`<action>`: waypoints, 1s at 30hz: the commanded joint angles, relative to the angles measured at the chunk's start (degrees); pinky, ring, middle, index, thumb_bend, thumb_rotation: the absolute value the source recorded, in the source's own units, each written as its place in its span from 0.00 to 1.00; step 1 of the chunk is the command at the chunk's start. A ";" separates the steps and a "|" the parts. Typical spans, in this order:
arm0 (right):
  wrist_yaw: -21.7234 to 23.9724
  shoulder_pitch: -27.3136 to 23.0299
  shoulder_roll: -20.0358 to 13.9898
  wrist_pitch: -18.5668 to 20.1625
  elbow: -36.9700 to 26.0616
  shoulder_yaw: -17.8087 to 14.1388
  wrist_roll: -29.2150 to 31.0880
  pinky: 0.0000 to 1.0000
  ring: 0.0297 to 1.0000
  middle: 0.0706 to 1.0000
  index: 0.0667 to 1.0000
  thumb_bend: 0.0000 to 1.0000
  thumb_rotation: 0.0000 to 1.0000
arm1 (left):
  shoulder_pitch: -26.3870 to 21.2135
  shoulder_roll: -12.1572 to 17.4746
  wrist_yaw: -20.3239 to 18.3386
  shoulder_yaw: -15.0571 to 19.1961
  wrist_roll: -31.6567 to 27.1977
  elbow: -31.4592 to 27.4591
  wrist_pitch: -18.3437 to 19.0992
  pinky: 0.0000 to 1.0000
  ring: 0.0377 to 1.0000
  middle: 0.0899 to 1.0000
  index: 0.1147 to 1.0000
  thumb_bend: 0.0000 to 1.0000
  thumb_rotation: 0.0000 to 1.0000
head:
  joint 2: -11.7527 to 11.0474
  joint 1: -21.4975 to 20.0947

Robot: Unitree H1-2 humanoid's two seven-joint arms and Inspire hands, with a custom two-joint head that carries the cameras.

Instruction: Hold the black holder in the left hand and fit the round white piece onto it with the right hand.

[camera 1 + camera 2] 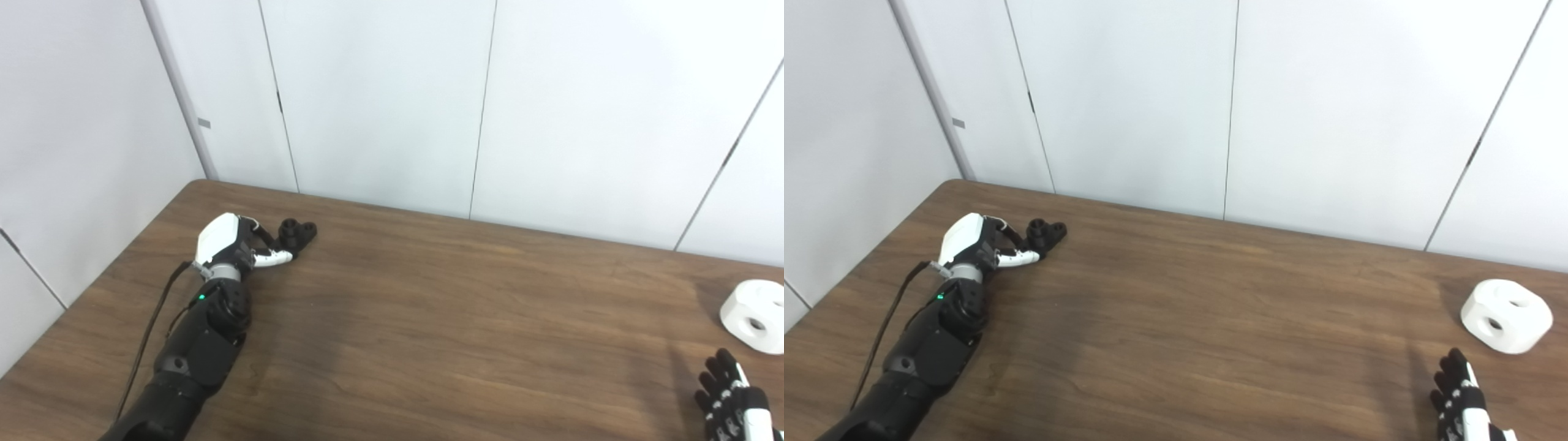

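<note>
Left robot hand (229, 244) is mine, stretched out over the far-left part of the tabletop (429, 318), arm coming in from the bottom-left corner. White back of the palm faces up. Fingers (274, 258) curl forward and reach the black holder (298, 231), white fingertip right against its near side. Looks like contact, maybe a partial wrap, but I can't tell if the holder is actually clamped or just touched. Holder sits on the wood near the far-left corner, not lifted, small dark piece with round holes on top. Green light shows on my left forearm, black cable runs along its left side.

Middle of the tabletop is brown wood grain, white wall panels behind it.

Over on the right, the round white piece (1507, 315) lies on the tabletop close to the right edge, well apart from the holder, the whole width of the table between them. It is chunky, with round holes visible on its top and side faces. In the left eye view it is cut off by the picture's edge.

Right robot hand (1461, 392) is at the bottom-right corner, only partly in view, black fingers with white trim pointing up and spread apart, holding nothing. It is near the white piece, on its near side, not touching it, clear gap of wood between fingertips and piece.
</note>
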 commanded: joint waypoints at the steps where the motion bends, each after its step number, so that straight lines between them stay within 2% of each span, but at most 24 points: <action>1: 0.20 -0.52 -0.15 -0.11 -1.18 0.19 -0.04 1.00 1.00 1.00 1.00 0.54 1.00 | 0.83 0.44 -2.56 -0.84 -0.69 -1.99 -0.36 0.89 0.91 0.76 0.42 0.52 0.05 | 0.05 0.07; 8: -0.08 -0.77 0.06 -0.03 -1.09 0.71 -0.77 1.00 1.00 1.00 1.00 0.52 1.00 | 4.36 -0.12 -5.74 -2.26 -0.53 -10.18 -0.17 0.86 0.90 0.76 0.42 0.52 0.05 | 0.51 -1.31; 14: -0.38 -1.01 0.27 -0.28 -0.46 1.09 -1.37 1.00 1.00 1.00 1.00 0.47 1.00 | 7.33 -1.82 -8.81 -3.49 -1.45 -15.89 -0.20 0.88 0.91 0.76 0.42 0.52 0.05 | 1.07 -3.10; 23: -0.49 -1.31 0.88 -1.26 0.76 1.45 -2.04 1.00 1.00 1.00 1.00 0.49 1.00 | 11.67 -3.80 -11.75 -5.66 -1.02 -22.12 -1.60 0.87 0.91 0.78 0.42 0.52 0.05 | 2.08 -6.36; 30: -0.77 -2.06 1.67 -2.01 1.70 2.16 -2.92 1.00 1.00 0.99 1.00 0.55 1.00 | 14.31 -3.98 -13.63 -9.34 1.28 -27.22 -3.15 0.84 0.90 0.78 0.42 0.52 0.05 | 3.11 -9.58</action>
